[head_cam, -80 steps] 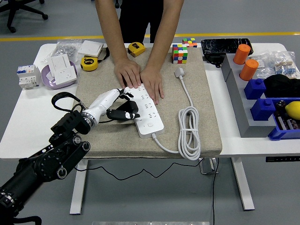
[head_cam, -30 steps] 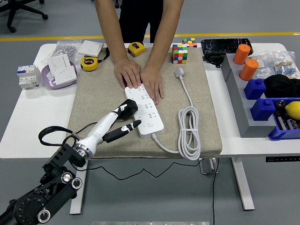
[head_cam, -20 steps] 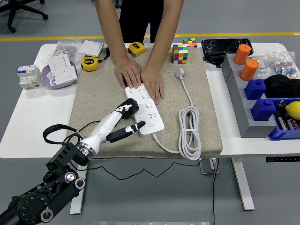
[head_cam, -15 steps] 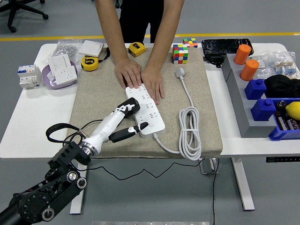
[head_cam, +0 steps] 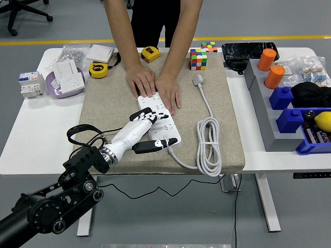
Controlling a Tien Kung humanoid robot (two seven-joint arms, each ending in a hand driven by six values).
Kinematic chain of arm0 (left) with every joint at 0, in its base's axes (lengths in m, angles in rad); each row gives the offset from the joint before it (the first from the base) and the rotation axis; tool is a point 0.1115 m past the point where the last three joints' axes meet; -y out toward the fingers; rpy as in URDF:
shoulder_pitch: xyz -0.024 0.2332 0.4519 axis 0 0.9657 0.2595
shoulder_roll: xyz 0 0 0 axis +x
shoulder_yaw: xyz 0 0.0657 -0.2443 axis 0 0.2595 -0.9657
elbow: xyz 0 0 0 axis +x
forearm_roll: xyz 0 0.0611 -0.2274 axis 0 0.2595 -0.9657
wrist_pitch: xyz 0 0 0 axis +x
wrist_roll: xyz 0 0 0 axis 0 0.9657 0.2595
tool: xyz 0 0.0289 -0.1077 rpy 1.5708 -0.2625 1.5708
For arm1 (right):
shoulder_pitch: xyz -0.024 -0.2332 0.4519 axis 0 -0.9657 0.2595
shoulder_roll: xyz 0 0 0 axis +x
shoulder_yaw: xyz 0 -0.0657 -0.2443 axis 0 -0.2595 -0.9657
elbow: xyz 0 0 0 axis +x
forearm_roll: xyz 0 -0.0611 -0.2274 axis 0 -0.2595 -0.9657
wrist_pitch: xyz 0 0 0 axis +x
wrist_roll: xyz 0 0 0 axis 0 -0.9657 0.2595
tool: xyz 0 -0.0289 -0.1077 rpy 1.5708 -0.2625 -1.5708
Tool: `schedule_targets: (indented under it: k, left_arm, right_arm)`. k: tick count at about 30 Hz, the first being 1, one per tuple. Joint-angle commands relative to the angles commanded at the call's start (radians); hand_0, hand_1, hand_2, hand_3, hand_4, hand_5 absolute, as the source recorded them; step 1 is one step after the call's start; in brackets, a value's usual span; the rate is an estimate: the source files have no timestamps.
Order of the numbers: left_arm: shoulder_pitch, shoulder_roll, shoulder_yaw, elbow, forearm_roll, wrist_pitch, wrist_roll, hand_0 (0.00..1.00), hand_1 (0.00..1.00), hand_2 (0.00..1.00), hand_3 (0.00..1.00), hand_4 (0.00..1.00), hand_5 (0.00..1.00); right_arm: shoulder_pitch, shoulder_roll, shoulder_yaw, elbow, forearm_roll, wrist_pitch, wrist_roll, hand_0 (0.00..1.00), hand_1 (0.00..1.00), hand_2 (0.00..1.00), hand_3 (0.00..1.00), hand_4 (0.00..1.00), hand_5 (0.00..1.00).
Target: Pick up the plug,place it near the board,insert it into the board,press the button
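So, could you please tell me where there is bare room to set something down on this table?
Bare patches: the white table left of the beige mat, the mat's left part, and its strip right of the coiled white cable. Crowded: the white power strip under the person's hands and robot's left hand, and the blue bins.

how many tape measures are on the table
2. One yellow round tape measure lies at the mat's far left corner; one yellow boxy tape measure sits at the far edge by the person's arm. Others may be hidden.

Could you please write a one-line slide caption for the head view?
The left hand reaches onto the near end of the white power strip while a person's hands steady its far end.
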Motion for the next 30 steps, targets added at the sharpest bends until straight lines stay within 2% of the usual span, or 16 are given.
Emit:
schedule_targets:
  k: [15, 27, 30]
  left_arm:
    - [-0.031, -0.005, 0.049, 0.01, 0.005, -0.032, 0.048, 0.998, 0.991, 0.954, 0.92, 0.998, 0.998]
    - [-0.051, -0.012, 0.051, 0.004, 0.015, -0.02, 0.026, 0.998, 0.985, 0.947, 0.913, 0.998, 0.998]
    - [-0.049, -0.012, 0.044, -0.028, 0.003, -0.004, 0.002, 0.998, 0.972, 0.921, 0.899, 0.998, 0.998]
  right_arm:
    - [0.001, -0.001, 0.003, 0.0, -0.001, 0.0, -0.001, 0.931, 0.855, 0.802, 0.822, 0.998, 0.849]
    - [0.003, 0.0, 0.0, 0.0, 0.001, 0.0, -0.002, 0.93, 0.855, 0.802, 0.821, 0.998, 0.849]
    - [0.002, 0.0, -0.001, 0.0, 0.001, 0.0, -0.002, 0.93, 0.855, 0.798, 0.821, 0.998, 0.849]
